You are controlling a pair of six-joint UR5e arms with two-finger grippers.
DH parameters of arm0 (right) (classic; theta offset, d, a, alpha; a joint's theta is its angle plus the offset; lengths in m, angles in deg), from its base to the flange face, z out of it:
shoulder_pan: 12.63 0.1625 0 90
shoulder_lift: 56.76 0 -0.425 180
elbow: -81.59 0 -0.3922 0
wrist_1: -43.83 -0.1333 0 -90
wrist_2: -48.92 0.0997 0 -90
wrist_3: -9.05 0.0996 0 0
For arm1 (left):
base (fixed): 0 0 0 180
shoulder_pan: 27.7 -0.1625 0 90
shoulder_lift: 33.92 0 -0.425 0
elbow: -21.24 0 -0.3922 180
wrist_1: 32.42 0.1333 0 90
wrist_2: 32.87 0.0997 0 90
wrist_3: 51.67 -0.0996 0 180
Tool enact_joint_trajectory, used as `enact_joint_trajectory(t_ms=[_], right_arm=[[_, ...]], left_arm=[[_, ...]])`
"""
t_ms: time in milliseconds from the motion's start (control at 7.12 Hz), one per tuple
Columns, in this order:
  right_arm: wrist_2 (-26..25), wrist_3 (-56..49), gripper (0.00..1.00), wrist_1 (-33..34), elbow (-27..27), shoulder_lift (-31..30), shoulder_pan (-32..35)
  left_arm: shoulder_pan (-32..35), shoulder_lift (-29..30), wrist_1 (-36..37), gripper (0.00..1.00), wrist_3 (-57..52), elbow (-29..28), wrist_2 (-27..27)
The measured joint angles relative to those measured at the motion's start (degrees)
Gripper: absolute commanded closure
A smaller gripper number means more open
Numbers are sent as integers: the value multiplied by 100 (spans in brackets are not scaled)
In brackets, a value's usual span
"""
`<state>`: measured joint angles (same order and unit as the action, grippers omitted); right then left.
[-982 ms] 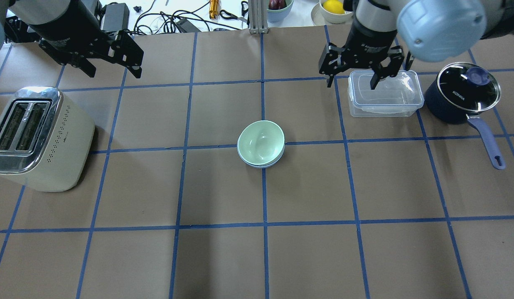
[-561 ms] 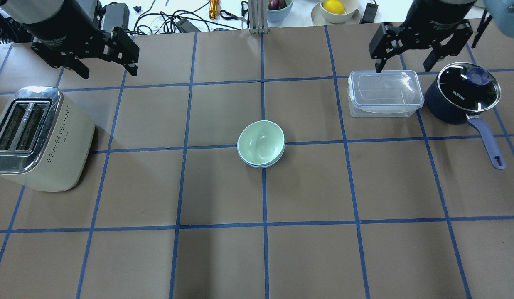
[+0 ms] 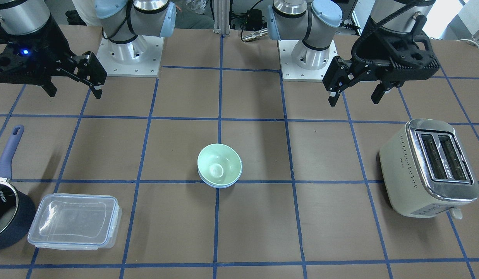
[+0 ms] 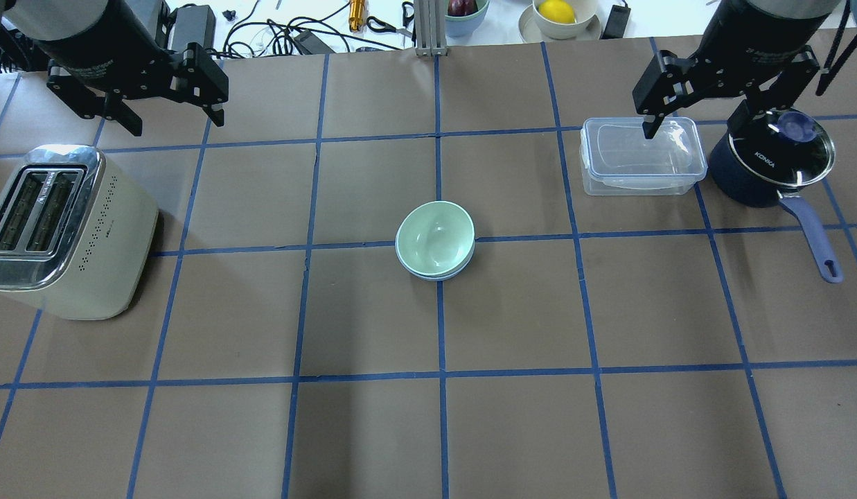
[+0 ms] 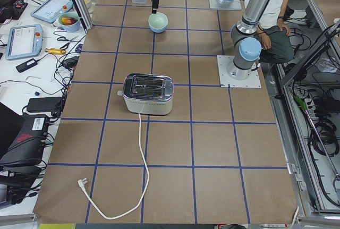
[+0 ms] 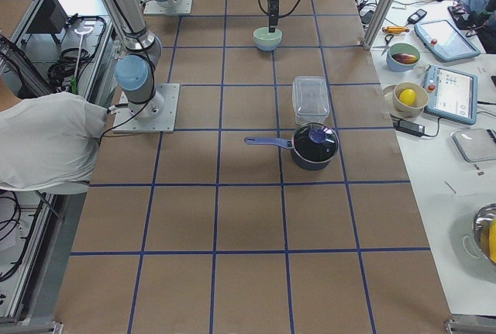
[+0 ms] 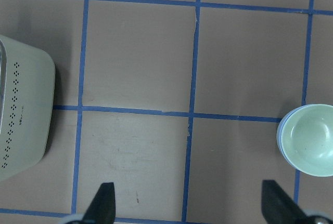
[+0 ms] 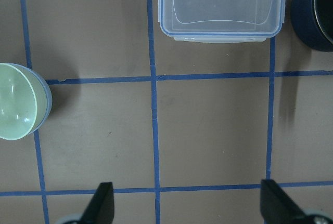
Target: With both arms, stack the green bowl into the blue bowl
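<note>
The pale green bowl (image 4: 434, 237) sits nested inside the light blue bowl (image 4: 438, 276) at the middle of the table; only the blue rim shows below it. Both also show in the front view, green (image 3: 219, 164) in blue (image 3: 220, 186). My left gripper (image 4: 175, 121) is open and empty, raised over the far left of the table, well away from the bowls. My right gripper (image 4: 698, 125) is open and empty, raised above the far right by the clear container. The left wrist view shows the bowls (image 7: 312, 141) at its right edge, and the right wrist view shows them (image 8: 15, 102) at its left edge.
A cream toaster (image 4: 61, 229) stands at the left. A clear lidded container (image 4: 639, 156) and a dark navy saucepan (image 4: 771, 159) with a glass lid stand at the far right. Cables, tools and bowls of fruit lie beyond the table's far edge.
My right gripper has moved rightward, from the container's left end to its right end by the saucepan. My left gripper has shifted slightly left. The stacked bowls have not moved.
</note>
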<state>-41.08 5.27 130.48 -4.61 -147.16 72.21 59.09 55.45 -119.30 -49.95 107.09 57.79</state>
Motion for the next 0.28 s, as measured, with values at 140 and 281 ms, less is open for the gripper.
enact_joint_trajectory(t_ms=[140, 281], right_arm=[[2, 3, 0, 6, -18, -14, 3], [5, 3, 0, 3, -24, -16, 5]], left_arm=[[5, 3, 1, 0, 1, -3, 3], [9, 2, -1, 0, -6, -6, 4]])
